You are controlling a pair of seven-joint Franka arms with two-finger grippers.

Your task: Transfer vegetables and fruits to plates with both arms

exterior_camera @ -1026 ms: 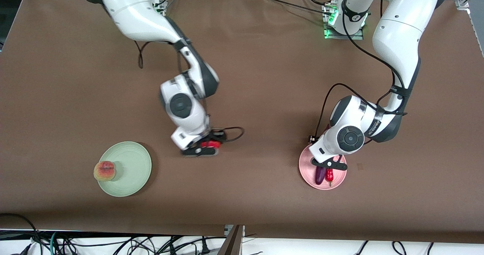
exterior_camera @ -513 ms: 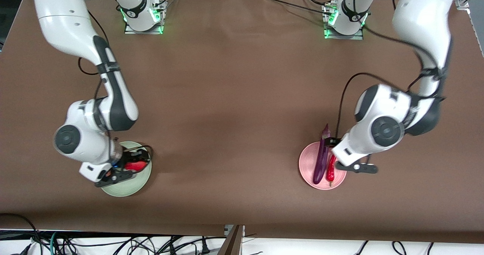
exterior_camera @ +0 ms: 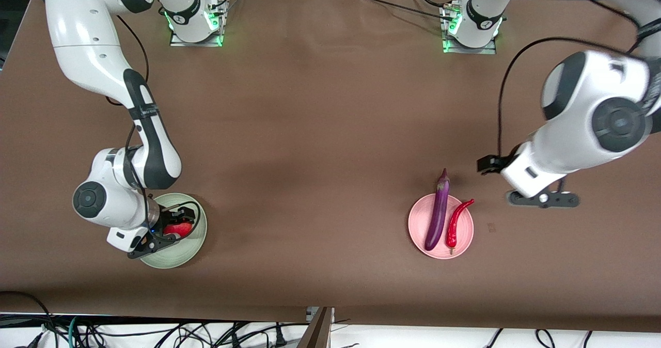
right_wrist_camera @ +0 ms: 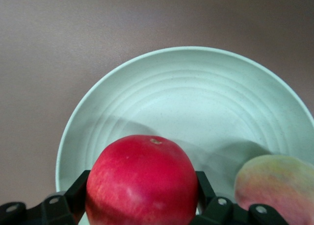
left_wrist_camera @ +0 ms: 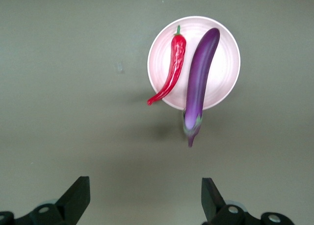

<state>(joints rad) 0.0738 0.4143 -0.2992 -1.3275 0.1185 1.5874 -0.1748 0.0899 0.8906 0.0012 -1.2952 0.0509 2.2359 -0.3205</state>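
A plain brown cloth-covered table (exterior_camera: pixel 330 131) fills the front view, with tangled black cables (exterior_camera: pixel 155 332) hanging under its near edge and the two arm bases bolted along the edge away from the front camera, green lights glowing at both. At the right arm's end, the white jointed right arm (exterior_camera: pixel 103 79) reaches down to the pale green ridged round plate (exterior_camera: pixel 199 232), which lies near the table's near edge. The right gripper (exterior_camera: pixel 170 232) is low over that plate with its black fingers (right_wrist_camera: pixel 81 188) clamped on either side of the round red pomegranate (right_wrist_camera: pixel 142 181), the fruit sitting squarely between the jaws. The yellow-green peach with pink blush (right_wrist_camera: pixel 274 186) rests on the same plate just beside the pomegranate, outside the jaws. Toward the left arm's end lies the plain light pink round plate (exterior_camera: pixel 465 237), carrying the long glossy purple eggplant (exterior_camera: pixel 438 216) and the curved shiny red chili pepper (exterior_camera: pixel 457 223) side by side; the eggplant's stem end sticks out past the plate's rim, and so does one tip of the chili. The left gripper (exterior_camera: pixel 542 198) hangs over bare cloth, apart from the pink plate on the side toward the left arm's end; its jaws are spread wide with nothing between them, and both vegetables lie well clear of them.
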